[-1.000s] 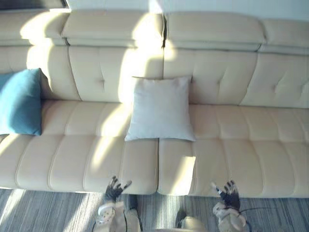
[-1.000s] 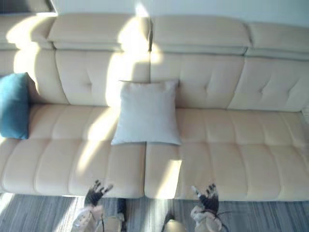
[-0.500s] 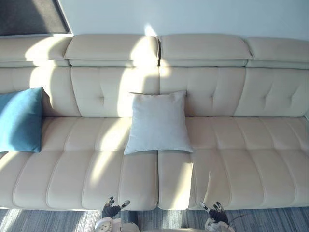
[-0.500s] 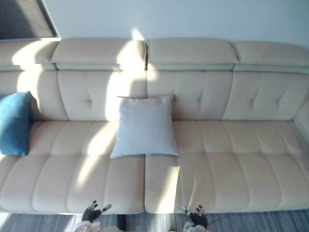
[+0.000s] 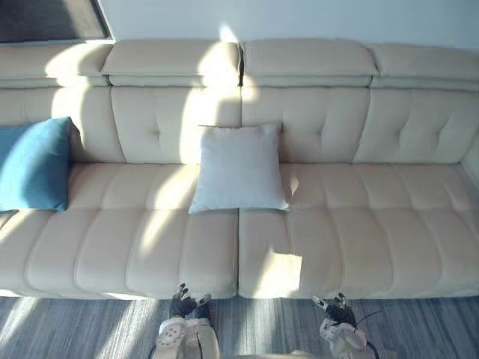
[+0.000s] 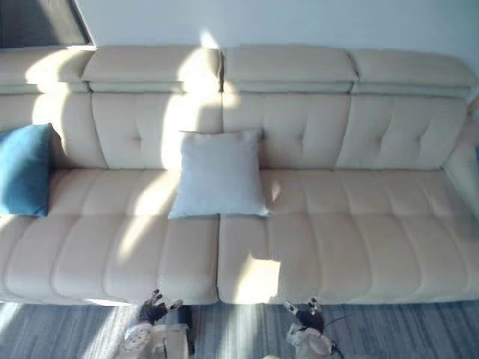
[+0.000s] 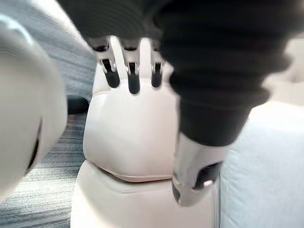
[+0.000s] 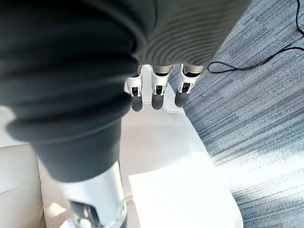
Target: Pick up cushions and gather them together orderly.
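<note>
A pale grey cushion (image 5: 238, 168) leans upright against the backrest in the middle of the long cream sofa (image 5: 359, 239). A blue cushion (image 5: 34, 164) stands at the sofa's far left end. My left hand (image 5: 185, 305) hangs low in front of the seat edge, fingers relaxed and holding nothing. My right hand (image 5: 336, 309) hangs likewise to the right, open and apart from the sofa. In the wrist views the left hand's fingers (image 7: 130, 76) and the right hand's fingers (image 8: 156, 92) are straight with nothing between them.
Grey striped carpet (image 5: 75, 329) runs along the front of the sofa. A sofa arm (image 6: 464, 161) rises at the far right. A dark panel (image 5: 45, 19) hangs on the wall at the upper left. Sunlight patches fall across the seats.
The camera has shifted, so the whole sofa sits differently in view. Both hands stay low by the front edge with fingers open. The cushions have not moved.
</note>
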Robot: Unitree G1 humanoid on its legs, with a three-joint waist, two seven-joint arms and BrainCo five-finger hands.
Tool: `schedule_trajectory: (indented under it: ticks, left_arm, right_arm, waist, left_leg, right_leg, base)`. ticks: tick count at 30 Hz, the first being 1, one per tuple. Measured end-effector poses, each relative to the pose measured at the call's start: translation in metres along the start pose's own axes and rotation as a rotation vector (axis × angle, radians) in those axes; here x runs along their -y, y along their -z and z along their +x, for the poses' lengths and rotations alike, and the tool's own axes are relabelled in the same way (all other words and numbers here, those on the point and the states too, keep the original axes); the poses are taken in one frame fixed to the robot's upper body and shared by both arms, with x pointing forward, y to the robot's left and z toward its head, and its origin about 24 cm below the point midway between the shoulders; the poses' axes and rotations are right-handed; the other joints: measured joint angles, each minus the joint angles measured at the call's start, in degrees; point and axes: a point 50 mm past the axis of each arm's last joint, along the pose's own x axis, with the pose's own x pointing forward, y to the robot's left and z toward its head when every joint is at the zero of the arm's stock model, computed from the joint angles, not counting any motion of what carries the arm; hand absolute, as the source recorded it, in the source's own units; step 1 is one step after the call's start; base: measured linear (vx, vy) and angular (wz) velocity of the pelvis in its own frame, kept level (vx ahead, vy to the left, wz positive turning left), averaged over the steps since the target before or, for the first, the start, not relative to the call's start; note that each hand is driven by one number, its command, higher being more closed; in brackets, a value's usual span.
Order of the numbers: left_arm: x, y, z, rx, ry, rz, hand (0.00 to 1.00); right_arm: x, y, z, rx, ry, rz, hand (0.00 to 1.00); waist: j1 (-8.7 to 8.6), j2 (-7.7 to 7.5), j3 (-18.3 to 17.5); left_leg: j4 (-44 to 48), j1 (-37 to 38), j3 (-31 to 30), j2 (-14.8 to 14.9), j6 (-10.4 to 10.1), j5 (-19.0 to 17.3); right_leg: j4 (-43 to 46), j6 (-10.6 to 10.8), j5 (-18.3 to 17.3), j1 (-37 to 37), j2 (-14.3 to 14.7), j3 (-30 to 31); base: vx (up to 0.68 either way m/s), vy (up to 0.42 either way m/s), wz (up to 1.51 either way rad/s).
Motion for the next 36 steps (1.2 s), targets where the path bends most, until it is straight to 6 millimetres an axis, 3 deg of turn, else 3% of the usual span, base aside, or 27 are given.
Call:
schedule_trajectory:
  ticks: [1, 2, 3, 4, 5, 6, 7, 8, 10, 12, 13, 16, 20, 22, 25, 34, 35, 36]
  left_arm:
    - [0.004, 0.004, -0.001, -0.015, 0.010, -0.002, 0.00]
    - [0.005, 0.003, -0.001, -0.012, 0.014, 0.002, 0.00]
    - [0.003, -0.005, 0.002, 0.013, 0.006, -0.001, 0.00]
    - [-0.001, -0.005, 0.003, 0.011, -0.003, 0.006, 0.00]
    - [-0.003, -0.005, 0.003, 0.008, -0.004, 0.010, 0.00]
    - [-0.004, -0.002, 0.003, -0.004, -0.007, 0.013, 0.00]
    - [-0.004, -0.001, 0.003, -0.008, -0.007, 0.014, 0.00]
    - [-0.006, 0.003, 0.002, -0.029, -0.008, 0.019, 0.00]
    - [-0.007, 0.007, 0.002, -0.049, -0.010, 0.024, 0.00]
    - [-0.016, 0.013, 0.000, -0.074, -0.024, 0.042, 0.00]
    - [-0.023, 0.016, -0.001, -0.083, -0.036, 0.055, 0.00]
    - [-0.031, 0.018, -0.002, -0.091, -0.048, 0.088, 0.00]
    - [-0.036, 0.019, -0.002, -0.097, -0.057, 0.099, 0.00]
    - [-0.037, 0.030, -0.006, -0.139, -0.056, 0.113, 0.00]
    - [-0.039, 0.038, -0.010, -0.168, -0.059, 0.116, 0.00]
    - [-0.041, 0.042, -0.012, -0.185, -0.056, 0.118, 0.00]
    - [-0.043, 0.043, -0.011, -0.198, -0.058, 0.125, 0.00]
    - [-0.043, 0.043, -0.011, -0.198, -0.058, 0.125, 0.00]
  right_arm:
    - [0.004, 0.000, 0.000, 0.000, 0.008, -0.021, 0.00]
    - [0.005, 0.002, -0.001, -0.006, 0.012, -0.031, 0.00]
    - [0.006, 0.008, -0.001, -0.032, 0.021, -0.035, 0.00]
    - [0.006, 0.010, -0.001, -0.043, 0.022, -0.039, 0.00]
    - [0.006, 0.011, -0.002, -0.047, 0.023, -0.041, 0.00]
    - [0.008, 0.016, -0.002, -0.067, 0.021, -0.064, 0.00]
    - [0.009, 0.018, -0.002, -0.077, 0.017, -0.077, 0.00]
    - [0.010, 0.026, -0.004, -0.116, 0.010, -0.094, 0.00]
    - [0.013, 0.030, -0.005, -0.139, 0.011, -0.112, 0.00]
    - [0.008, 0.043, -0.009, -0.199, -0.013, -0.125, 0.00]
    - [0.012, 0.050, -0.012, -0.230, -0.012, -0.127, 0.00]
    - [0.018, 0.054, -0.014, -0.248, 0.001, -0.135, 0.00]
    - [0.019, 0.055, -0.014, -0.252, 0.006, -0.131, 0.00]
    - [0.022, 0.055, -0.014, -0.252, 0.023, -0.112, 0.00]
    - [0.024, 0.053, -0.013, -0.247, 0.031, -0.109, 0.00]
    - [0.023, 0.054, -0.013, -0.254, 0.029, -0.108, 0.00]
    - [0.018, 0.043, -0.007, -0.230, 0.028, -0.081, 0.00]
    - [0.018, 0.043, -0.007, -0.230, 0.028, -0.081, 0.00]
  waist:
    - [-0.59, 0.78, 0.37]
    - [-0.67, 0.57, 0.43]
    - [-0.29, -0.76, 1.07]
    - [-0.51, -1.89, 1.12]
    - [-0.66, -2.13, 1.12]
    - [-1.16, -2.20, 1.12]
    - [-1.31, -2.16, 1.09]
    - [-1.64, -1.97, 0.96]
    - [-1.80, -0.92, 0.51]
    - [-3.14, -2.40, 0.05]
    - [-3.50, -3.07, -0.37]
    - [-4.26, -3.16, -1.22]
    - [-4.55, -2.42, -1.47]
    - [-4.56, -2.10, -1.87]
    - [-4.66, -2.17, -2.32]
    - [-4.75, -2.96, -2.62]
    - [-6.13, -3.09, -1.24]
    - [-6.13, -3.09, -1.24]
  left_leg:
    - [-3.02, 0.11, -0.21, 0.40, -0.35, 4.13]
    - [-2.48, -0.04, -0.20, 0.16, -0.41, 4.05]
    - [4.97, -0.58, -0.50, -0.31, -0.32, -3.42]
    - [13.08, -0.78, -0.87, -1.76, -0.01, -9.99]
    - [16.02, -0.78, -1.14, -2.10, 0.29, -12.19]
    - [22.65, -0.13, -1.66, -2.30, 1.17, -17.84]
    - [23.97, 0.31, -1.87, -2.27, 1.08, -19.37]
    - [25.97, 3.19, -1.97, -2.21, 0.01, -24.59]
    - [22.60, 5.11, -1.90, -2.58, -0.74, -26.90]
    - [15.02, 7.06, -1.13, -6.29, 0.59, -25.37]
    - [10.08, 9.35, -0.11, -8.90, 1.47, -22.89]
    - [3.83, 11.55, -0.47, -11.89, 2.81, -19.11]
    - [-2.92, 13.85, -2.69, -13.36, 2.70, -14.39]
    - [-8.65, 17.34, -3.62, -13.40, 2.27, -11.12]
    - [-12.43, 18.97, -4.89, -12.96, 1.87, -9.06]
    - [-12.46, 18.97, -5.09, -13.22, 1.51, -9.58]
    - [-12.51, 21.17, -6.22, -13.65, 1.13, -11.27]
    - [-12.52, 21.17, -6.22, -13.65, 1.13, -11.27]
  right_leg:
    - [-1.61, -1.75, 0.85, -0.10, 0.94, -1.58]
    - [-1.98, -2.89, 0.93, 0.04, 0.59, -2.62]
    - [-2.37, -4.95, 1.17, 0.13, -1.15, -3.85]
    - [-2.75, -4.73, 2.25, -0.23, -2.64, -3.69]
    - [-3.25, -4.68, 2.75, -0.28, -3.08, -3.52]
    - [-5.35, -4.17, 4.85, -0.49, -3.49, -2.91]
    - [-6.07, -4.04, 5.54, -0.64, -3.49, -2.47]
    - [-8.92, -2.96, 8.29, -1.51, -3.57, -1.19]
    - [-10.71, -1.76, 10.25, -2.27, -3.33, 0.03]
    - [-16.97, -0.39, 14.43, -1.59, -3.89, 1.13]
    - [-20.64, 0.08, 17.11, -0.01, -5.33, 1.04]
    - [-22.94, 0.23, 19.00, 1.19, -6.85, 0.00]
    - [-23.47, 0.48, 19.16, 1.82, -6.80, -2.03]
    - [-23.49, -0.40, 18.61, 2.92, -6.02, -2.86]
    - [-23.52, -0.62, 18.48, 3.43, -5.13, -3.81]
    - [-25.05, -0.51, 19.00, 4.16, -5.00, -3.74]
    - [-27.55, -0.61, 18.54, 7.96, -4.64, -3.76]
    - [-27.55, -0.61, 18.54, 7.96, -4.64, -3.76]
  base:
    - [-0.35, -0.122, 0.22]
    - [-0.38, -0.021, 0.17]
    - [-0.27, 0.032, -0.02]
    - [-0.27, 0.032, -0.12]
    - [-0.23, 0.066, -0.12]
    - [-0.15, 0.106, -0.11]
    - [-0.20, 0.208, -0.27]
    - [-0.10, 0.262, -0.34]
    - [-0.06, 0.230, -0.31]
    - [-0.05, 0.208, -0.11]
    - [-0.02, 0.134, -0.02]
    - [-0.06, 0.109, 0.20]
    - [-0.10, -0.014, 0.28]
    - [-0.08, -0.049, 0.14]
    - [-0.05, -0.053, 0.14]
    - [0.00, 0.001, 0.02]
    - [0.00, 0.000, 0.00]
    - [0.00, 0.000, 0.00]
